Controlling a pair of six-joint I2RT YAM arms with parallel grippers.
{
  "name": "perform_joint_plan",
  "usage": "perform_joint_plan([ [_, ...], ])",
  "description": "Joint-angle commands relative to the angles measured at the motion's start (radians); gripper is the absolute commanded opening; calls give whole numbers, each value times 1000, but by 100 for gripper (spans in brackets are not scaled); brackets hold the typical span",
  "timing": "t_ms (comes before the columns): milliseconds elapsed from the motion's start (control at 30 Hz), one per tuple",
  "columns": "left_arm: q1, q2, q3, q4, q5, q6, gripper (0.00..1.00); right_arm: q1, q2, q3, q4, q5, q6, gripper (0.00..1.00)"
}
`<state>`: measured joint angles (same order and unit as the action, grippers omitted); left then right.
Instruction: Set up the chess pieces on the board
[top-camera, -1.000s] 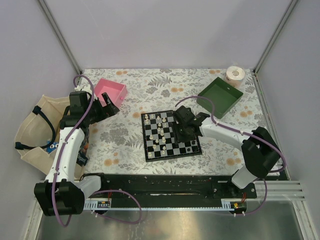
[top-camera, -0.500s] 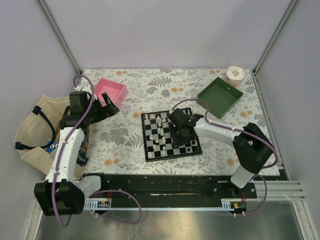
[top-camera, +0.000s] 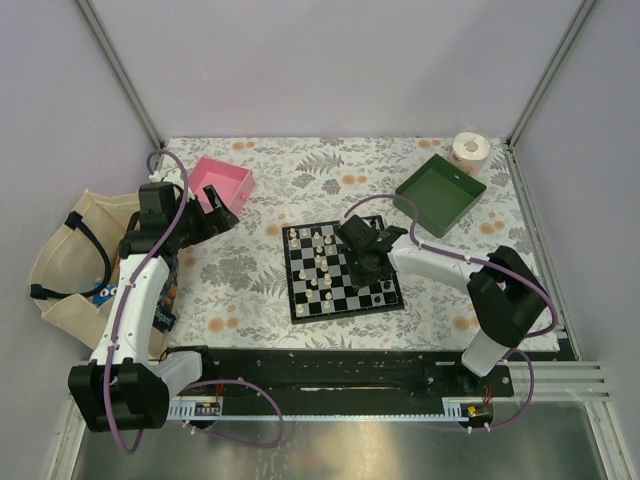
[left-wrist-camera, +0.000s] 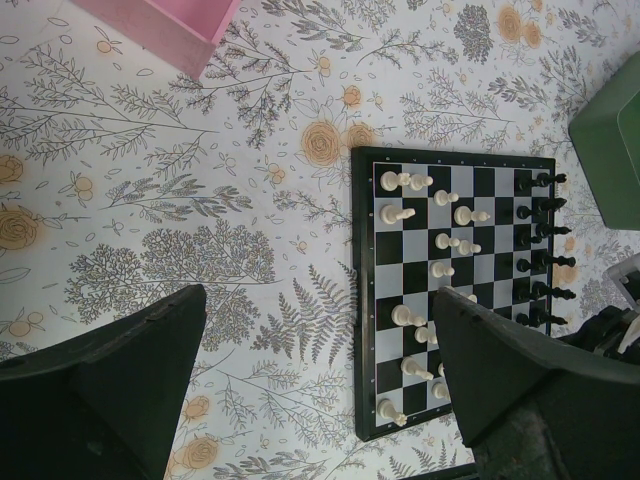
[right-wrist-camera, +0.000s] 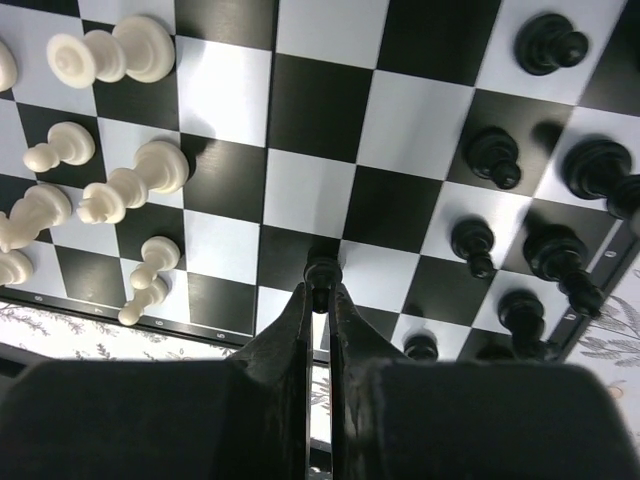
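1. Board (top-camera: 330, 306) sits mid-table, turned slightly. White pieces (top-camera: 318, 262) are scattered over its 9 o'clock half, with a few black pieces (top-camera: 376, 297) near its 4 o'clock corner.
2. Right gripper (top-camera: 366, 264) is low over the board's 3 o'clock side; jaws unreadable from here.
3. Left gripper (top-camera: 224, 217) is at the 6 o'clock edge of the pink tray (top-camera: 240, 180), 10 o'clock from the board.
4. Green tray (top-camera: 440, 195) is at 2 o'clock, with a tape roll (top-camera: 469, 148) beyond it.
5. Cloth bag (top-camera: 60, 270) is at 9 o'clock, by the table edge.

B&w chequered board (top-camera: 345, 301), black border, lies flat; tiny cream chessmen (left-wrist-camera: 399, 213) scattered left-middle, black ones (left-wrist-camera: 545, 204) along right edge, one black piece (right-wrist-camera: 321, 268) pinched by right gripper (right-wrist-camera: 319, 289).
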<state>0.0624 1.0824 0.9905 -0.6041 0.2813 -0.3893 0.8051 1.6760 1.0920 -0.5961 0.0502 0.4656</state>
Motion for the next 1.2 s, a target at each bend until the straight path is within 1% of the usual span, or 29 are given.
perform_joint_plan([
  [0,7,7,11,32,18,9,99,6,-90,-3,-21,80,-1,6],
  [167,7,8,11,30,21,9,99,-10,-128,-46,-27,109,24,6],
  [433,7,7,11,30,18,9,99,-70,-162,-93,-28,93,35,6],
  [767,7,10,11,30,19,9,99,-98,-151,-121,-18,77,27,6],
  [900,7,10,10,30,21,9,99,-98,-145,-119,-11,69,19,7],
  [1167,7,8,13,30,21,9,99,-99,-142,-109,-11,69,10,22],
])
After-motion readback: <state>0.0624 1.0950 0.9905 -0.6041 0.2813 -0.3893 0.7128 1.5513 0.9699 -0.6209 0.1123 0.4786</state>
